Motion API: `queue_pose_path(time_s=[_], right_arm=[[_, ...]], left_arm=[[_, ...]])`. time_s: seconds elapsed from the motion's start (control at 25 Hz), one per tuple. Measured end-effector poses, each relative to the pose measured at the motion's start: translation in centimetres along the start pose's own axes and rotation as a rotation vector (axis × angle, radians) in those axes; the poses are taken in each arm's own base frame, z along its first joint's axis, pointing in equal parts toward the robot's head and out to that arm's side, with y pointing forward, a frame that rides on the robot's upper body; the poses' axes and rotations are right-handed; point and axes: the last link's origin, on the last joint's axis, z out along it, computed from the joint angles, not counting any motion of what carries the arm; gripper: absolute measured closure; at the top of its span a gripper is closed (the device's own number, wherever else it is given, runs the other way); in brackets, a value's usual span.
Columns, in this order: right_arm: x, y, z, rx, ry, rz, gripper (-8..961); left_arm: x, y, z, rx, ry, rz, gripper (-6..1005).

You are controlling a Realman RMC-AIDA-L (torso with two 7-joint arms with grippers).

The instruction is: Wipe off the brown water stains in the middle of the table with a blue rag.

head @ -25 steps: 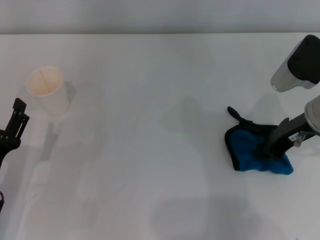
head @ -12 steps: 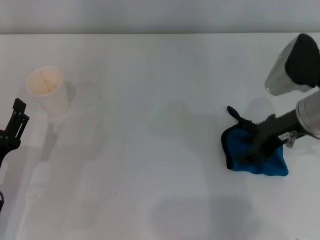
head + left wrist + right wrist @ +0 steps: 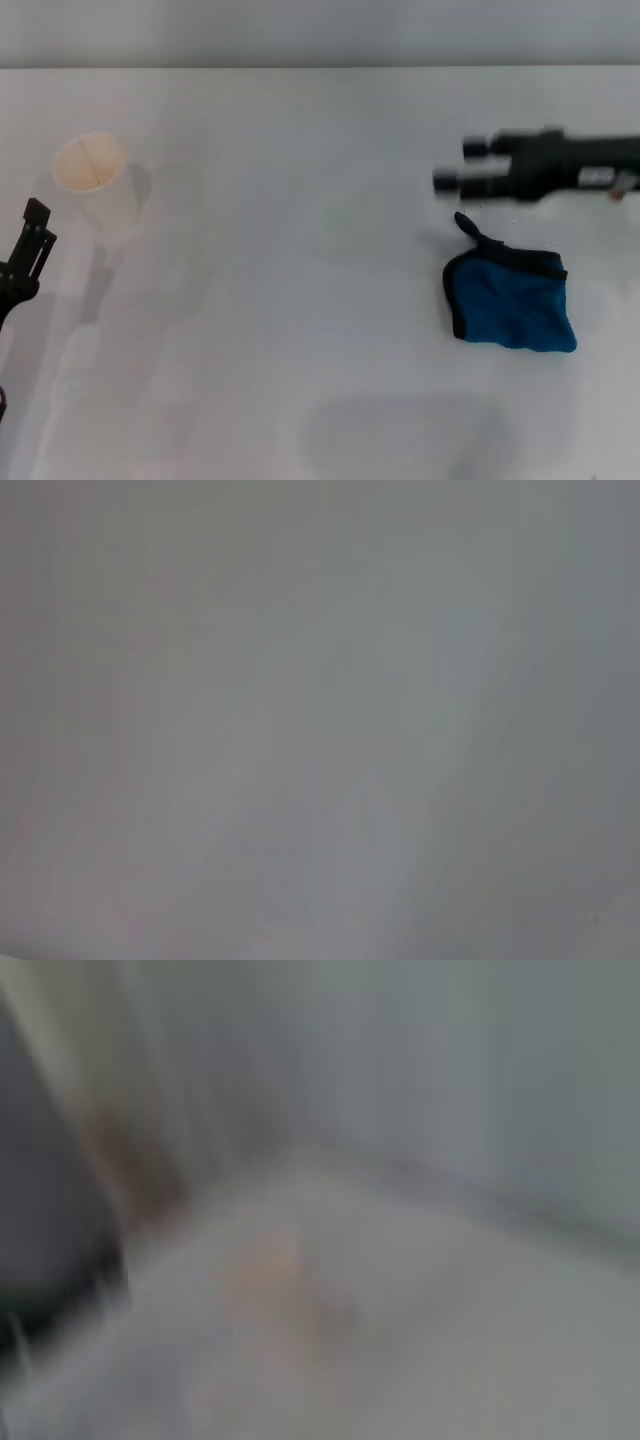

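Note:
The blue rag (image 3: 512,305) lies crumpled on the white table (image 3: 300,330) at the right, its black loop pointing toward the far side. My right gripper (image 3: 455,165) hangs just beyond the rag, lifted off it and turned sideways toward the table's middle. It is open, with nothing between its fingers. No brown water stains show on the table in the head view. The right wrist view is a blur. My left gripper (image 3: 28,248) is parked at the far left edge.
A white paper cup (image 3: 92,180) stands upright at the back left, close to the left gripper. The left wrist view shows only bare pale surface.
The right gripper has let go of the rag, risen off it and swung to the far side, now tilted. The rag stays where it was dropped. The left arm has not moved.

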Motion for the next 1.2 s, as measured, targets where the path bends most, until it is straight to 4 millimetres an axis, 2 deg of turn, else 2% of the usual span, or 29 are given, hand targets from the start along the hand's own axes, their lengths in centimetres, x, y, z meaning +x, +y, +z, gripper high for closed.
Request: queue_pose_path(time_s=[0.12,0.2,0.44,0.56,0.68,0.76,0.96,1.08,1.2], right_arm=[[0.3,-1.0,-1.6,-0.045,-0.282,0.123,112],[1.1,-1.9,-2.3,-0.026,-0.399,0.203,93],[3.9,-4.4,-5.2,0.125,-0.741,0.409,92],[5.7,-5.0,-6.6,0.244,-0.878,0.438,93],[7.5,-5.2,-7.1,0.404,-0.916,0.335,94],[8.7,-5.2,-7.0,0.539,-0.894,0.203,95],[10.8,-4.0,-5.1,0.765,-0.719,-0.161,96],[11.4,-3.5,-4.1,0.818,-0.666,-0.238,97],[11.6,-3.4,-3.8,0.842,-0.659,-0.245,97]], left_arm=[[0.0,0.0,0.0,-0.001,0.0,0.001,164],[0.0,0.0,0.0,-0.002,0.0,0.002,164],[0.0,0.0,0.1,-0.004,0.001,0.005,164],[0.0,0.0,0.1,-0.002,0.001,0.004,164],[0.0,0.0,0.0,0.0,0.0,0.005,164],[0.0,0.0,0.0,0.001,-0.001,0.005,164],[-0.1,0.0,-0.1,0.003,-0.002,0.005,164],[-0.1,0.0,-0.2,0.002,-0.003,0.005,164],[-0.1,0.0,-0.3,0.001,-0.007,0.005,164]])
